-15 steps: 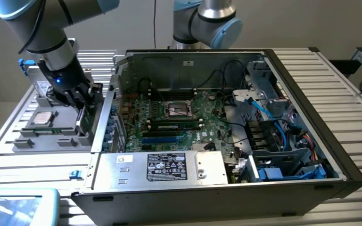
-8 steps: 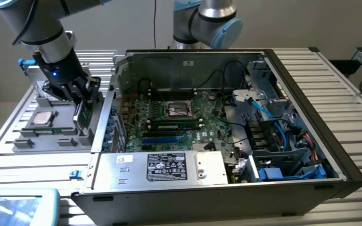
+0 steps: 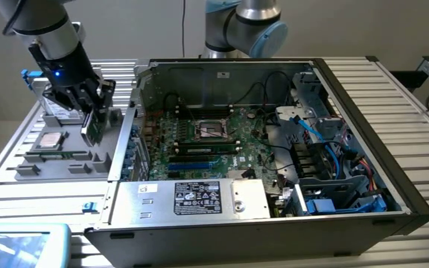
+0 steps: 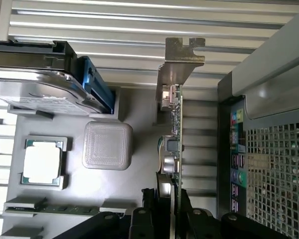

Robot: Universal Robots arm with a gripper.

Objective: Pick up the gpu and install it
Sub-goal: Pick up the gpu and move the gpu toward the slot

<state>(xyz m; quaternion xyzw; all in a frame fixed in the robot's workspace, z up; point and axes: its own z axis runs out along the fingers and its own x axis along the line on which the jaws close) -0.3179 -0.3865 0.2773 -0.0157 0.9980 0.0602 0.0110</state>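
Observation:
The gpu (image 3: 91, 127) is a thin green card standing on edge over the grey parts tray (image 3: 65, 164), at the exterior view's left. My gripper (image 3: 87, 109) is shut on it from above. In the wrist view the gpu (image 4: 176, 124) shows edge-on, with its silver end bracket (image 4: 182, 57) at the far end. The black fingers (image 4: 139, 219) of my gripper (image 4: 169, 201) clamp the card's near end. Whether the card's lower edge still touches the tray I cannot tell. The open computer case (image 3: 274, 139), with its green motherboard (image 3: 199, 142), lies just beside the tray.
On the tray lie a processor chip (image 4: 41, 162), a narrow memory stick (image 4: 55, 208) and a hard drive (image 4: 35, 94). The case's perforated rear wall (image 4: 274, 169) stands close beside the card. A silver power supply (image 3: 199, 198) fills the case's front. Another arm (image 3: 244, 28) stands behind the case.

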